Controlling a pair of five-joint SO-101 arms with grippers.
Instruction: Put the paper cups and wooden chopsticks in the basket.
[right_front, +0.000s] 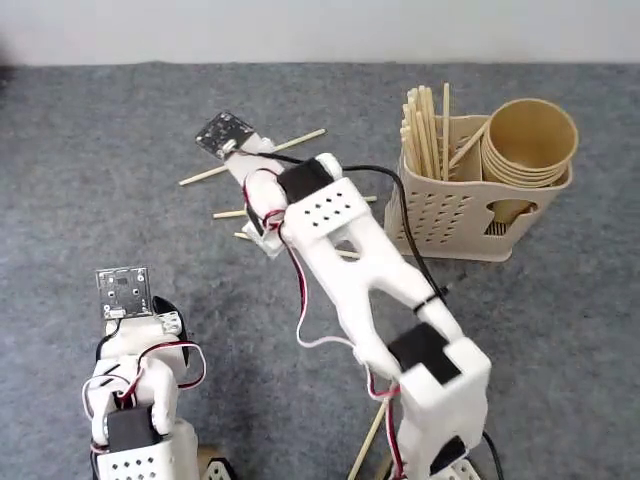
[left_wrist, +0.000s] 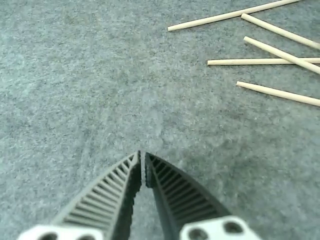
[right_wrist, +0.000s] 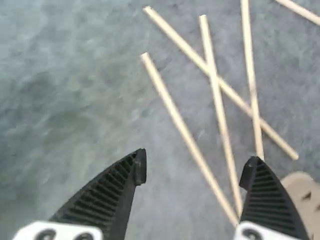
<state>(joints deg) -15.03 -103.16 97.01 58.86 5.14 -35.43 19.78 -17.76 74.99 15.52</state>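
Grey felt (right_front: 100, 150) all around, cups (right_front: 530, 140) stacked in basket (right_front: 450, 215) at far right. Under right gripper (right_wrist: 195, 160), spread wide: loose chopsticks (right_wrist: 185, 132), nearest one running lengthwise between the jaws, across their closing line. Left gripper (left_wrist: 142, 157) pressed shut, well apart, farther.

From up high I see my white plastic right arm (right_front: 350, 250), with its black servo blocks, stretched a long way out from its base at the near edge. It reaches forward and off to the left, with the elbow only slightly bent. The black ribbed right gripper (right_wrist: 196, 164) points down, its two fingers (right_wrist: 120, 192) spread wide apart. My white plastic left arm (right_front: 135, 410) sits folded up close over its own base in the near left corner, wrist tipped forward. The black ribbed left gripper (left_wrist: 142, 165) points more forward than down, its fingertips pressed together.
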